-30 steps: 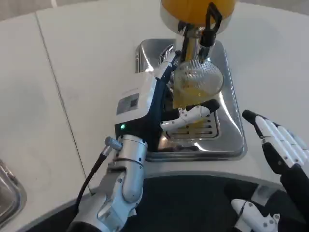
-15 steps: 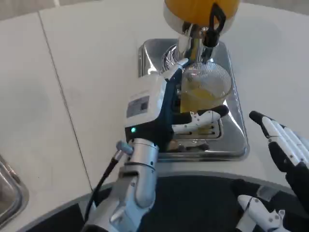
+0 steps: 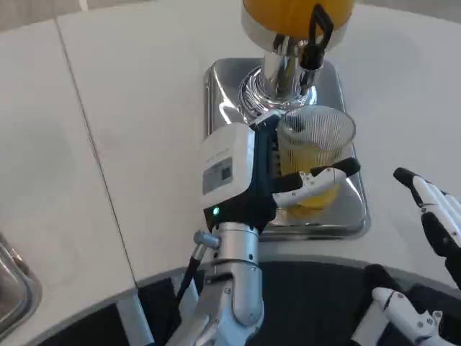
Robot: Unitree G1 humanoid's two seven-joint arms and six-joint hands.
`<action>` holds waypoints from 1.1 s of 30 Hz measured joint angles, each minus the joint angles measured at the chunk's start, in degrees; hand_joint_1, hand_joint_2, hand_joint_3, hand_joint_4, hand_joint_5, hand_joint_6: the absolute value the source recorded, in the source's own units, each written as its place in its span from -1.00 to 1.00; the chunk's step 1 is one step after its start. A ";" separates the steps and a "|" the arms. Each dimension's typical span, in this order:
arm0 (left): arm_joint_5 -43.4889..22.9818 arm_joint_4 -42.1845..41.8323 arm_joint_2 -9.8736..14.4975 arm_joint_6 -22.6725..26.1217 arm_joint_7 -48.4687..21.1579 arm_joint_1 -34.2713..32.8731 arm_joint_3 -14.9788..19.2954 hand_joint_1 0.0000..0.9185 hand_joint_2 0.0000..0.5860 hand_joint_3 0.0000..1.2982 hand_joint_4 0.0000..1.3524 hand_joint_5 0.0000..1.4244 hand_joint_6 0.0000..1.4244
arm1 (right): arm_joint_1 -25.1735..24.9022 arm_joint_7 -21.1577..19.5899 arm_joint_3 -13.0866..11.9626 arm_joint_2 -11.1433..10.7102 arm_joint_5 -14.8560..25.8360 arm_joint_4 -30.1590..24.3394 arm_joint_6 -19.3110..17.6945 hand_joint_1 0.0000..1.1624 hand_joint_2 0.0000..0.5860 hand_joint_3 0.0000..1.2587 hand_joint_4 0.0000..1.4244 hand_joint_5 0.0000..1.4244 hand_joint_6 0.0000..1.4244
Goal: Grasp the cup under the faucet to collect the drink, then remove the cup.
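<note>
Clear ribbed plastic, part-filled with yellow drink, is what the left hand [image 3: 277,180] grips in the head view — the cup [image 3: 315,155] now sits lower and further right than a second ago, drawn out from under the faucet [image 3: 311,45] toward the near right part of the tray [image 3: 223,86]. A second ago its rim was right below the spout; now the chrome column [image 3: 277,76] stands bare behind it. I judge that filling is over and removal has begun, though the cup still hangs over the tray. The thumb wraps across its front, the other fingers pass behind its left side, so the hold looks firm. The right hand [image 3: 436,223] waits at the right edge with its fingers spread, holding nothing; it has slid a little right and lower in the picture. The tray is polished steel, a shallow rectangle with rounded corners and a slotted grate, mirror-bright. The dispenser's orange tank [image 3: 288,14] looks glossy and round above it. The table [image 3: 108,144] is matte white with a thin seam.
</note>
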 measured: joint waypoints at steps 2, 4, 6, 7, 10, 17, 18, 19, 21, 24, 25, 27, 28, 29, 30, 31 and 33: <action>-0.01 0.00 -0.05 -0.02 0.69 0.14 0.06 0.32 -0.77 0.63 0.68 1.00 1.00 | 0.05 0.21 0.24 0.00 -0.05 -0.01 0.52 -0.41 0.44 -1.00 -1.00 -1.00 -1.00; -0.03 0.05 -0.04 -0.10 0.95 0.13 0.27 0.38 -0.76 0.65 0.68 1.00 1.00 | -0.07 0.45 0.59 0.00 -0.17 -0.01 1.04 -0.41 0.44 -1.00 -1.00 -1.00 -1.00; -0.03 0.10 0.07 -0.18 1.13 0.13 0.43 0.41 -0.74 0.66 0.68 1.00 1.00 | -0.46 0.79 0.97 0.00 -0.38 -0.01 1.68 -0.40 0.44 -1.00 -1.00 -1.00 -1.00; -0.01 0.18 0.25 -0.34 1.30 0.13 0.42 0.41 -0.74 0.66 0.68 1.00 1.00 | -0.78 0.98 1.27 0.00 -0.45 -0.01 2.11 -0.40 0.44 -1.00 -1.00 -1.00 -1.00; 0.13 0.28 0.88 -0.73 1.66 0.13 0.39 0.41 -0.74 0.68 0.68 1.00 1.00 | -1.75 1.21 1.78 -0.03 -0.73 -0.01 2.89 -0.40 0.44 -1.00 -1.00 -1.00 -1.00; 0.55 -0.23 2.99 -1.02 2.66 0.32 0.86 0.41 -0.78 0.70 0.68 1.00 1.00 | -3.66 1.82 2.26 -0.43 -1.14 0.14 3.56 -0.39 0.44 -1.00 -1.00 -1.00 -1.00; 0.56 -0.48 3.38 -1.03 2.74 0.43 0.98 0.42 -0.78 0.70 0.68 1.00 1.00 | -3.72 1.82 2.31 -0.44 -1.14 0.16 3.57 -0.39 0.44 -1.00 -1.00 -1.00 -1.00; 0.61 -1.10 4.12 -1.17 2.94 0.83 1.25 0.42 -0.79 0.70 0.66 1.00 1.00 | -3.82 1.83 2.39 -0.46 -1.13 0.22 3.57 -0.39 0.44 -1.00 -1.00 -1.00 -1.00; 0.67 -1.99 4.83 -1.33 3.04 1.43 1.76 0.43 -0.81 0.71 0.66 1.00 1.00 | -3.96 1.83 2.44 -0.47 -1.13 0.33 3.58 -0.38 0.43 -1.00 -1.00 -1.00 -1.00; 0.67 -2.92 6.64 -1.61 3.09 2.04 2.31 0.46 -0.85 0.71 0.66 1.00 1.00 | -4.51 1.83 2.61 -0.58 -1.09 0.63 3.59 -0.38 0.43 -1.00 -1.00 -1.00 -1.00; 0.67 -3.47 7.20 -1.67 3.09 2.29 2.56 0.46 -0.86 0.71 0.64 1.00 1.00 | -4.65 1.83 2.75 -0.62 -1.07 0.76 3.58 -0.38 0.43 -1.00 -1.00 -1.00 -1.00; 0.78 -4.86 8.29 -1.89 3.10 3.02 2.99 0.47 -0.90 0.71 0.64 1.00 1.00 | -4.79 1.83 3.08 -0.64 -1.05 0.95 3.58 -0.38 0.43 -1.00 -1.00 -1.00 -1.00; 0.88 -5.42 8.85 -2.01 3.10 3.33 3.22 0.47 -0.91 0.69 0.64 1.00 1.00 | -4.83 1.83 3.30 -0.65 -1.05 1.04 3.58 -0.38 0.43 -1.00 -1.00 -1.00 -1.00; 1.00 -5.90 9.27 -2.02 3.10 3.63 3.52 0.47 -0.93 0.70 0.64 1.00 1.00 | -4.84 1.83 3.50 -0.67 -1.04 1.14 3.58 -0.38 0.43 -1.00 -1.00 -1.00 -1.00; 1.13 -6.26 9.83 -2.08 3.11 3.90 3.74 0.47 -0.93 0.70 0.64 1.00 1.00 | -4.85 1.83 3.71 -0.69 -1.05 1.16 3.58 -0.38 0.43 -1.00 -1.00 -1.00 -1.00; 1.29 -6.52 10.42 -2.19 3.11 4.16 3.97 0.48 -0.94 0.70 0.64 1.00 1.00 | -4.85 1.83 3.93 -0.75 -1.04 1.18 3.57 -0.38 0.43 -1.00 -1.00 -1.00 -1.00; 1.33 -7.09 11.76 -2.31 3.12 4.72 4.40 0.49 -0.96 0.69 0.62 1.00 1.00 | -4.83 1.83 4.21 -1.02 -1.07 1.22 3.53 -0.38 0.43 -1.00 -1.00 -1.00 -1.00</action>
